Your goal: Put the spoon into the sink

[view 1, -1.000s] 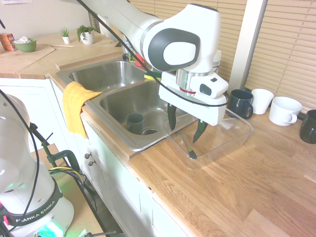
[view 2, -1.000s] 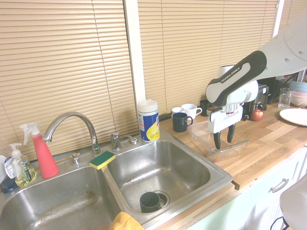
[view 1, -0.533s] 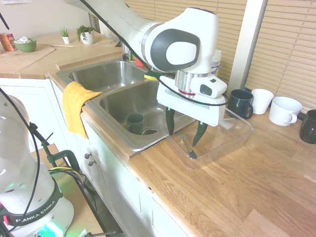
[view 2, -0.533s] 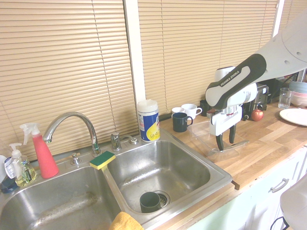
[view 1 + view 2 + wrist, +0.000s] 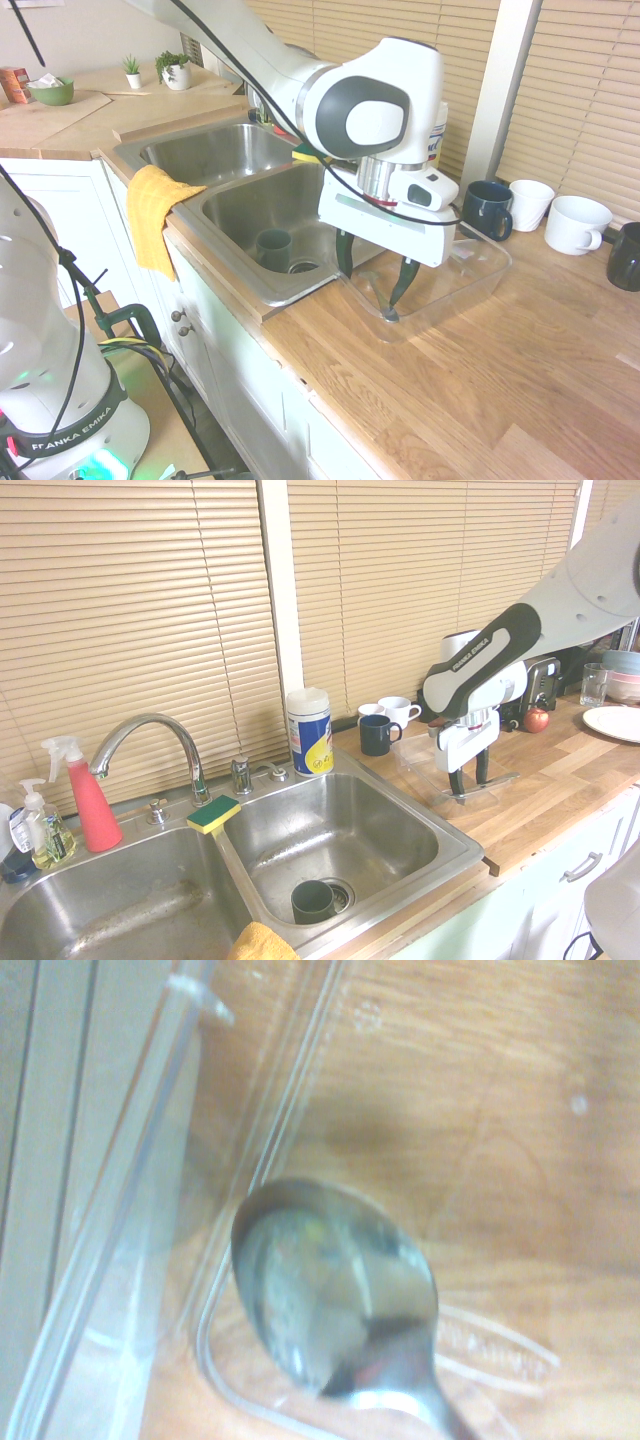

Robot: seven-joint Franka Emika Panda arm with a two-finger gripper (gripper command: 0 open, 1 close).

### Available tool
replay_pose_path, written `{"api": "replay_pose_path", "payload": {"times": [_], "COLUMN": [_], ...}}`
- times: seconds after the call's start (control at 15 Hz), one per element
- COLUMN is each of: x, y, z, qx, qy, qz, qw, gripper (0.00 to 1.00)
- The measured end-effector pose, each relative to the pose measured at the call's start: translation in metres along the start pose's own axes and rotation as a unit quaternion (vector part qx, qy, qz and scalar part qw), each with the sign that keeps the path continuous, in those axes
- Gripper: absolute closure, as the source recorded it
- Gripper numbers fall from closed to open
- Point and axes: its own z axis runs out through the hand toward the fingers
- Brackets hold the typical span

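The spoon (image 5: 387, 312) lies on the floor of a clear plastic tray (image 5: 470, 272) on the wooden counter, right of the sink (image 5: 240, 205). Its bowl (image 5: 335, 1300) fills the middle of the wrist view, close up, with the handle running out of the picture. My gripper (image 5: 370, 290) points down into the tray with its fingers open just above the spoon, and nothing is held between them. From the other side the gripper (image 5: 470, 787) stands inside the tray (image 5: 420, 765), right of the sink's right basin (image 5: 375, 830).
A dark mug (image 5: 273, 247) stands by the drain of the near basin. A yellow cloth (image 5: 152, 215) hangs over the sink's front edge. Several mugs (image 5: 530, 203) stand behind the tray. Faucet (image 5: 150, 730), sponge (image 5: 213, 814) and wipes canister (image 5: 309, 730) line the sink's back.
The gripper has sunk lower into the tray, closer to the spoon. Its fingers have stayed open, and the spoon has not moved.
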Motion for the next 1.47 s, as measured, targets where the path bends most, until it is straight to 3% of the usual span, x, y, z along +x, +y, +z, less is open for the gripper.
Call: {"api": "replay_pose_path", "payload": {"times": [0.8,1.47], "x": [0.006,0.008], "y": [-0.015,-0.004], "z": [0.001,0.012], "qx": [0.024,0.037], "qy": [0.024,0.009], "qz": [-0.053,-0.046], "qw": [0.998,0.998], "gripper": [1.00,1.00]}}
